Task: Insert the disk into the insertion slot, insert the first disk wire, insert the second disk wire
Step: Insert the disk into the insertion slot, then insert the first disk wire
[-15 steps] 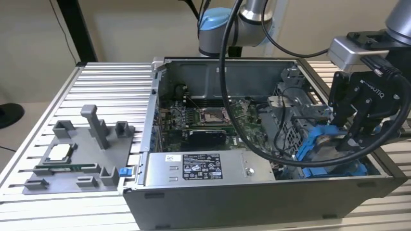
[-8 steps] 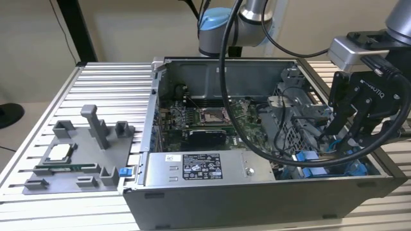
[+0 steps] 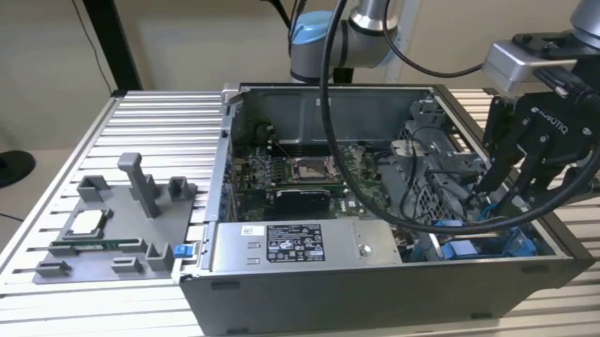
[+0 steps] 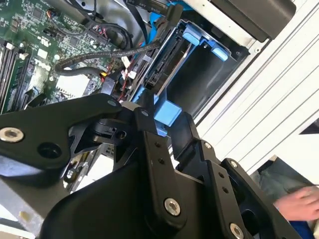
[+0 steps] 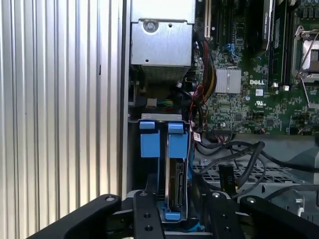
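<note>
The gripper [image 5: 178,213], its fingers [image 5: 146,215] spread wide, is over the blue frame of the disk [image 5: 175,179]. The disk stands on edge in the slot [image 5: 149,144]. In the exterior view this is at the 4 o'clock corner of the case [image 3: 375,288]. The case wall runs close along one side and black cables [image 5: 234,159] crowd the other. The ribbed table [image 5: 60,124] lies beyond the wall.

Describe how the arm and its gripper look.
The arm is a silver-grey tube with a light blue joint cap. The gripper is black, built of bolted links, with white lettering. A grey block sits above it. Black cables loop off the arm.
</note>
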`<action>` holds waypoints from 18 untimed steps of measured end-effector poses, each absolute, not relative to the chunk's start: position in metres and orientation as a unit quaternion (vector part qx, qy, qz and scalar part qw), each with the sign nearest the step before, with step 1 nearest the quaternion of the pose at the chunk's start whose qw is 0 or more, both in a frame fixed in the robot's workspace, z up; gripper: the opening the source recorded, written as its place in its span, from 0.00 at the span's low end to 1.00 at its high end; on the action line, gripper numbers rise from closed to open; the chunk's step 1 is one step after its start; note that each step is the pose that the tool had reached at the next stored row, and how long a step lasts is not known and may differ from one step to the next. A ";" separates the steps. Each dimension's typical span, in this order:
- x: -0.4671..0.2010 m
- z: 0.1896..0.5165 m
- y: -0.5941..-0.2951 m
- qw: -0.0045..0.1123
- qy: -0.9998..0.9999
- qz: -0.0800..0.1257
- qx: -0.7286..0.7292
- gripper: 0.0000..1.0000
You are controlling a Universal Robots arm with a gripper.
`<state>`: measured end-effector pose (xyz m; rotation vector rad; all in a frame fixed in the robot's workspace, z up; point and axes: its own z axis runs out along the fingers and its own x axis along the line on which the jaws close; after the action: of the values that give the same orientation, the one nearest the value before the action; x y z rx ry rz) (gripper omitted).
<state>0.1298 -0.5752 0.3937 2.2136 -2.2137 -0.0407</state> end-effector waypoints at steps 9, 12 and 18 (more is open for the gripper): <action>0.130 0.396 -0.575 0.006 -0.707 -0.012 0.707 1.00; 0.130 0.398 -0.575 0.006 -0.707 -0.012 0.707 1.00; 0.129 0.401 -0.575 0.006 -0.707 -0.012 0.707 1.00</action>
<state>0.1293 -0.5751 0.4014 2.2128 -2.2131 -0.0376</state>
